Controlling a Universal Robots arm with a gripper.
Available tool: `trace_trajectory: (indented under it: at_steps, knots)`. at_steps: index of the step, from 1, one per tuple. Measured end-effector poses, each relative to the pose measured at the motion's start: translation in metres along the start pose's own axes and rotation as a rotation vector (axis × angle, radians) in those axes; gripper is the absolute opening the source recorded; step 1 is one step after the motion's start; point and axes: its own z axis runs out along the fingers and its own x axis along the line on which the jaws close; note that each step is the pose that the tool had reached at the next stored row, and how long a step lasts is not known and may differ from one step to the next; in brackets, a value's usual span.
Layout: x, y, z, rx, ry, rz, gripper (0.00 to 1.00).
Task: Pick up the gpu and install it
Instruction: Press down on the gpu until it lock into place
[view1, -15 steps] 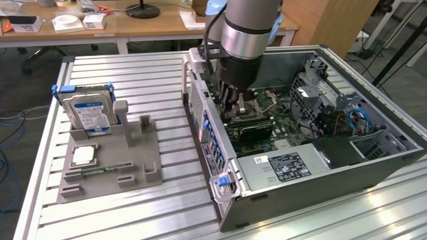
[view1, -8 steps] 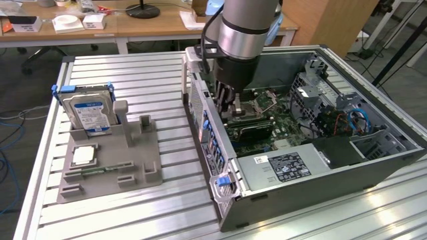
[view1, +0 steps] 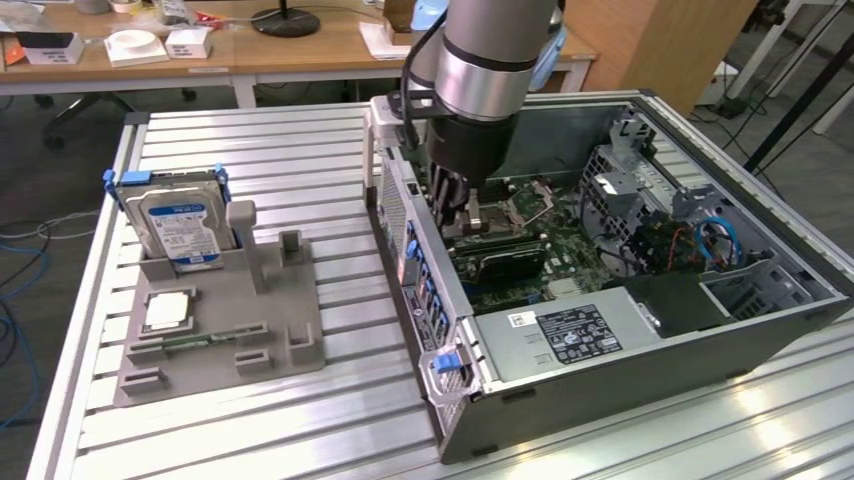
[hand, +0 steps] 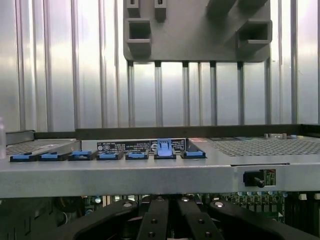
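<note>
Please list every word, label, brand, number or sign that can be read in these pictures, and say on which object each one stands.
No text can be read with certainty.
Hard drive: blue and white label, print too small to read.
Power supply in the computer case: black label and small white sticker, both unreadable.
Case rear edge, wrist view: black sticker with white print, blurred.
White boxes on the desk behind: no legible print.

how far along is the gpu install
Done: the gpu looks already picked up, as the grey holder has the hard drive and processor chip but no card. In hand: the gripper is shut, down inside the computer case over the motherboard. Left: I can't tell if the card is seated.
</note>
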Motion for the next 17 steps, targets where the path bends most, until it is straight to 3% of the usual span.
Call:
trace_trajectory:
  at_steps: [5,9,11,13,17]
  knots:
    - [0.000,-0.0002,0.0011,-0.0001,-0.0006,0.000,0.11]
    - [-0.001,-0.0028,0.0013,0.0027,-0.0068,0.000,0.11]
    - [0.000,-0.0044,-0.0007,0.0010,-0.0057,0.000,0.11]
    - [-0.001,-0.0069,-0.0009,0.0008,-0.0087,0.000,0.11]
    - [-0.001,-0.0215,-0.0016,0.0006,-0.0121,-0.001,0.11]
